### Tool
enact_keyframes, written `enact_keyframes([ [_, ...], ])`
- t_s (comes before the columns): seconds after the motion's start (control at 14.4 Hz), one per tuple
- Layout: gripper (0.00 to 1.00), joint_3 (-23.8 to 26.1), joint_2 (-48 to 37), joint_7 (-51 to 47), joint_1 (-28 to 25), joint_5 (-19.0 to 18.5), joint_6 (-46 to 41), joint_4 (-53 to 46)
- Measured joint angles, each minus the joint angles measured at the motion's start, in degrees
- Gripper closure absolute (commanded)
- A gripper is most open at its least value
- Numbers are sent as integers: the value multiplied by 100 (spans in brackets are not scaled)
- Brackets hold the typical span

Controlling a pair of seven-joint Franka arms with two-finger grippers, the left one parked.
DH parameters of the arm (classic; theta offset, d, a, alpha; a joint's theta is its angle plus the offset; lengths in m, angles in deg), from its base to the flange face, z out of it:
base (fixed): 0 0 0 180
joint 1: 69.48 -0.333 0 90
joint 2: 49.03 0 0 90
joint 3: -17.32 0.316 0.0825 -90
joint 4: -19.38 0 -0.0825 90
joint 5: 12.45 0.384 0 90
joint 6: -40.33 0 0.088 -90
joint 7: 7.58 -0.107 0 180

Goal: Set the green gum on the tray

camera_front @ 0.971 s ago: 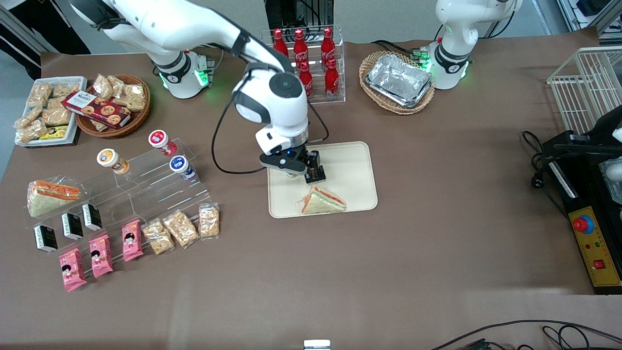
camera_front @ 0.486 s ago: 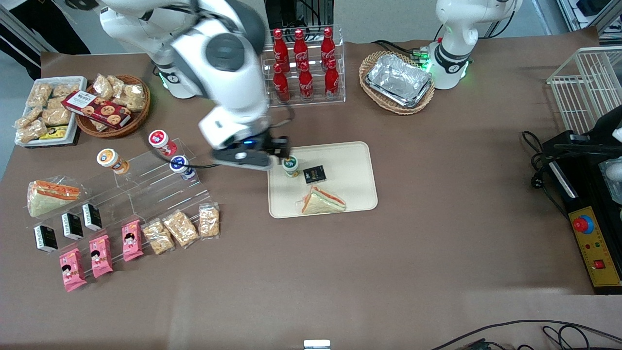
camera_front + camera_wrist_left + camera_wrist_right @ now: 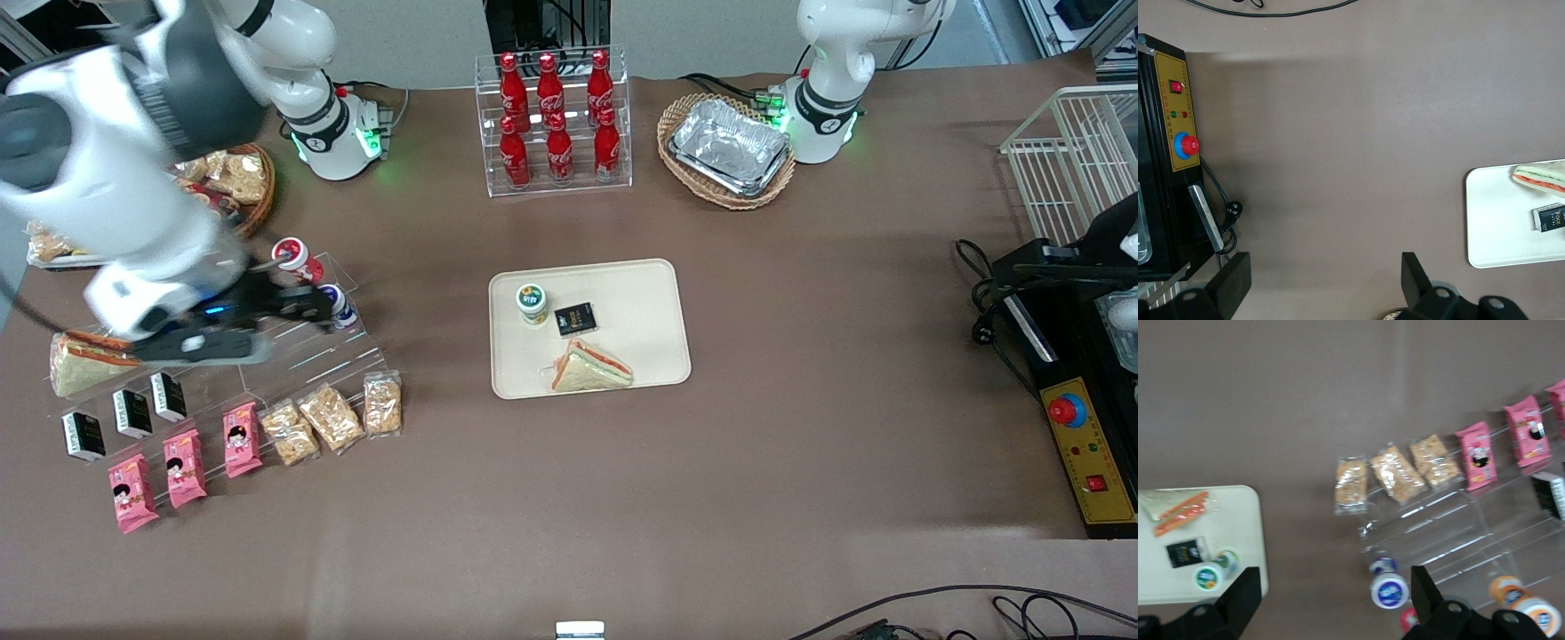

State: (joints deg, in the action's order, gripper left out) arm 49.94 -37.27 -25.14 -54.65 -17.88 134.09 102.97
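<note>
From the front, the small round green-labelled gum jar with its white lid [image 3: 532, 302] stands upright on the flat cream-beige tray [image 3: 658, 276], near the tray's corner toward the working arm's end and farther from the camera than the rest of the load. A small black packet [image 3: 575, 318] is just beside it, and a wrapped triangular sandwich [image 3: 591, 366] is nearer the camera. The end effector [image 3: 307, 307] hangs well apart from the tray, toward the working arm's end of the brown worktop. It is above the clear acrylic stepped shelf [image 3: 293, 356], high over the blue-lidded jar [image 3: 336, 305] and the red-lidded jar [image 3: 292, 254]. I judge the placing done, so any further move would only be a retreat, and these shelf jars are the nearest things it could knock. The left wrist view shows only the tray's edge [image 3: 1491, 220] with the sandwich [image 3: 1541, 177] and black packet [image 3: 1550, 217], and the gum jar falls outside it. In the right wrist view the end effector [image 3: 1333, 580] has its fingers spread wide with nothing between them. The gum jar [image 3: 1208, 577] sits on the tray [image 3: 1238, 513] off to one side of the fingers, beside the black packet [image 3: 1186, 552], and bare worktop separates the tray from the blue-lidded jar [image 3: 1389, 590] under the fingers.
</note>
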Motion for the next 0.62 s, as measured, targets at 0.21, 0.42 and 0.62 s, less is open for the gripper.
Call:
enact_keyframes([
  [0.21,0,2,-145,549,741,225,-170,62],
  [0.42,0,12,-669,653,1210,366,-121,526],
  [0.62,0,17,-1098,660,1307,504,67,951],
])
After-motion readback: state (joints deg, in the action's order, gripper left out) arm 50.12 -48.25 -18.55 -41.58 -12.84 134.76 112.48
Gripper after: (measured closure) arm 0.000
